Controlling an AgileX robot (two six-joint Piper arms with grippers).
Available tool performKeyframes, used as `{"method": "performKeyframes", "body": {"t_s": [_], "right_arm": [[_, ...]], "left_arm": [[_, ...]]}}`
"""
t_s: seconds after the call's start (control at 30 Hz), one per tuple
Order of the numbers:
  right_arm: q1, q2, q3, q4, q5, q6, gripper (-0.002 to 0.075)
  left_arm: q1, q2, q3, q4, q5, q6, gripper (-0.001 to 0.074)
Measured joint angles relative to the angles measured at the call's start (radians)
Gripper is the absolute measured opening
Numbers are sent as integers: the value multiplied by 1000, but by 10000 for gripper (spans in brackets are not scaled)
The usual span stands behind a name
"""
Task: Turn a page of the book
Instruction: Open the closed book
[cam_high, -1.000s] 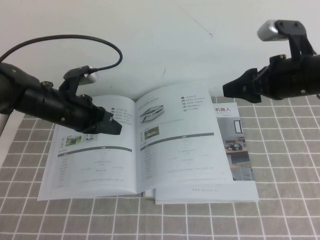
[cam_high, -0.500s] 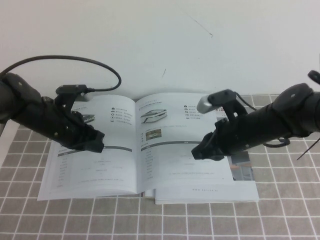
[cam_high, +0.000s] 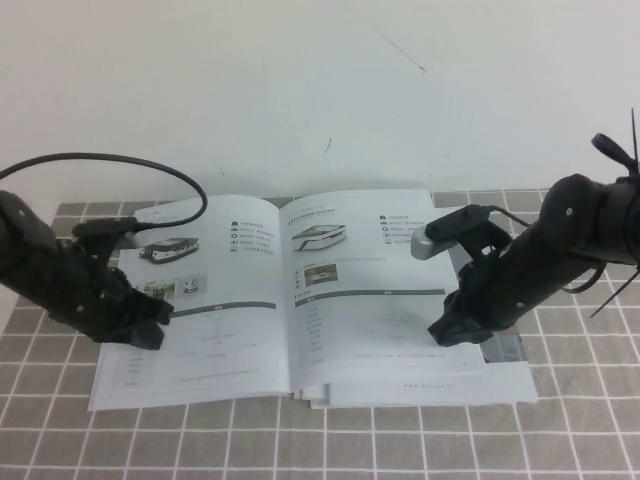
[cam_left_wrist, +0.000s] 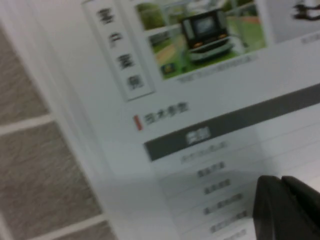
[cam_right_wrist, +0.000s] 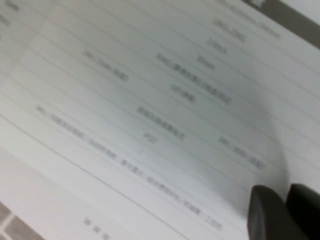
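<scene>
The book (cam_high: 240, 330) lies open and flat on the checked cloth. Its right-hand page (cam_high: 370, 320) shows a flat vehicle, a small photo and a grey-barred table. My left gripper (cam_high: 152, 337) is shut and empty, its tip resting on the outer part of the left-hand page; the left wrist view shows its tip (cam_left_wrist: 282, 210) beside a grey bar and a bus photo. My right gripper (cam_high: 443, 333) is nearly shut, its tip down on the outer lower part of the right-hand page; the right wrist view shows its tip (cam_right_wrist: 286, 212) against lines of print.
A grey checked cloth (cam_high: 300, 440) covers the table. A white surface (cam_high: 300, 90) lies behind the book. Lower leaves with a colour picture (cam_high: 508, 350) stick out under the right-hand page. The left arm's black cable (cam_high: 150, 162) loops above the book.
My left gripper moved left and down to the left page's outer edge. My right gripper moved down across the right page. The book shifted slightly and lies flatter.
</scene>
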Motion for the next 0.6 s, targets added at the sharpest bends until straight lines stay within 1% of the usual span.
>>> {"method": "performKeyframes", "body": {"t_s": [0.1, 0.2, 0.27, 0.4, 0.6], "right_arm": [[-4, -41, 11, -86, 7, 36, 90], [-6, -135, 15, -110, 4, 42, 90], [-6, -220, 15, -115, 1, 44, 90], [-6, -395, 17, -117, 1, 32, 90], [-6, -707, 17, -120, 4, 26, 90]], "left_arm": [[49, -5, 1, 14, 18, -37, -4], [98, -42, 1, -2, 39, -45, -4], [109, -93, 1, -23, 41, -32, -4], [111, -254, 1, -68, 52, 4, -4], [111, -559, 3, -77, 75, 11, -4]]}}
